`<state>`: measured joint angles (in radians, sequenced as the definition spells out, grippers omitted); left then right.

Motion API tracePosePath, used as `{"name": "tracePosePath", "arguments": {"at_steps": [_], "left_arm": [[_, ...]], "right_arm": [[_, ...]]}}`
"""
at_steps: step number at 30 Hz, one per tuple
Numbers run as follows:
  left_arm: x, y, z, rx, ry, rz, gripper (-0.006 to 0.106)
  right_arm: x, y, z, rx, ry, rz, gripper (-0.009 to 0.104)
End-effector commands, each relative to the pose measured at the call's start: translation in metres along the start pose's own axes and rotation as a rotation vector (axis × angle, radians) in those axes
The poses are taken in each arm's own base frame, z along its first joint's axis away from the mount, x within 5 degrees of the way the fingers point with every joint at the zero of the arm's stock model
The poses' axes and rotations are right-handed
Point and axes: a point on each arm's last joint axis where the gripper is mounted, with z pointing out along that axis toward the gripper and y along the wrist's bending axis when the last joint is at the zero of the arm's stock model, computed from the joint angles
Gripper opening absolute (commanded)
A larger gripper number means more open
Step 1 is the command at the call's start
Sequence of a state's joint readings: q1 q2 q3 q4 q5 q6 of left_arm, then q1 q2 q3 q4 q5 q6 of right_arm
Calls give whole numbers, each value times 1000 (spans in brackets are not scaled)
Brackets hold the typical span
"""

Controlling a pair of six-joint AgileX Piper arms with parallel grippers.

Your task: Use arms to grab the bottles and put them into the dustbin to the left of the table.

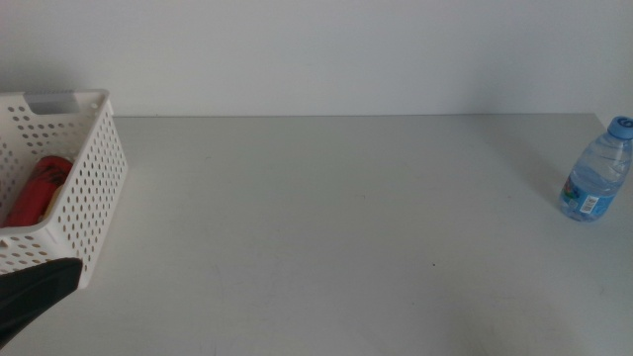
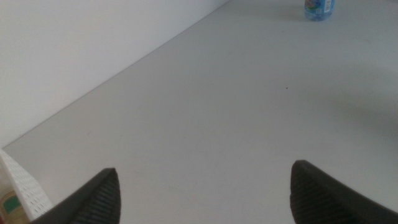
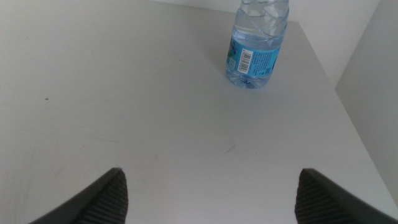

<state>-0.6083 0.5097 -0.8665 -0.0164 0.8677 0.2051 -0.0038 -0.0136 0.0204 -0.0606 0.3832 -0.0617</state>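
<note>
A small clear water bottle (image 1: 596, 170) with a blue cap stands upright at the table's far right edge. My right gripper (image 3: 211, 171) is open, with nothing between its jaws, and the bottle (image 3: 256, 43) stands a short way ahead of it. This gripper does not show in the middle view. The white perforated dustbin (image 1: 94, 173) sits at the left, and a red can (image 1: 40, 188) lies inside it. My left gripper (image 2: 205, 168) is open and empty beside the dustbin's corner (image 2: 22, 186). Its dark body (image 1: 35, 292) shows at the bottom left. A yellow-green label (image 2: 7, 204) peeks out inside the bin.
The light-grey table (image 1: 326, 227) stretches wide between the dustbin and the water bottle. A white wall runs along its far edge. The table's right edge lies just past the bottle (image 2: 320, 7).
</note>
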Motion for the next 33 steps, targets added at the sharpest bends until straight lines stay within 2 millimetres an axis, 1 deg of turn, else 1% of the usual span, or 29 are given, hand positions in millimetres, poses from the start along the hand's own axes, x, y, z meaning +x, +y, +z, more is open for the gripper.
{"name": "tracePosePath", "arguments": {"at_steps": [1, 3, 8, 12, 17, 21, 25, 27, 31, 33], "left_arm": [[-11, 2, -3, -18, -78, -10, 93], [-11, 2, -3, -18, -78, -10, 93], [-11, 2, -3, -18, -78, -10, 93], [-11, 2, -3, -18, -78, -10, 93], [-11, 2, -3, -18, -78, -10, 93], [-11, 2, -3, -18, -78, -10, 93], [-11, 2, -3, -18, -78, -10, 93], [-11, 2, -3, -18, -78, -10, 93], [-11, 2, -3, -18, -78, -10, 93], [-11, 2, -3, -18, -78, -10, 93]], "right_arm": [[-8, -1, -2, 10, -84, -2, 85], [-15, 0, -4, -3, -86, 34, 85], [-49, -5, -5, -3, -65, 27, 85], [-70, -7, 4, -9, 3, 21, 85], [-91, -11, 25, -3, 101, -39, 85], [-95, -11, 43, -9, 93, -30, 85], [-97, -9, 58, -17, 8, 124, 85], [-96, -8, 66, -25, -67, 196, 85], [-98, -7, 79, -39, -167, 218, 85], [-98, -6, 85, -42, -183, 218, 85]]}}
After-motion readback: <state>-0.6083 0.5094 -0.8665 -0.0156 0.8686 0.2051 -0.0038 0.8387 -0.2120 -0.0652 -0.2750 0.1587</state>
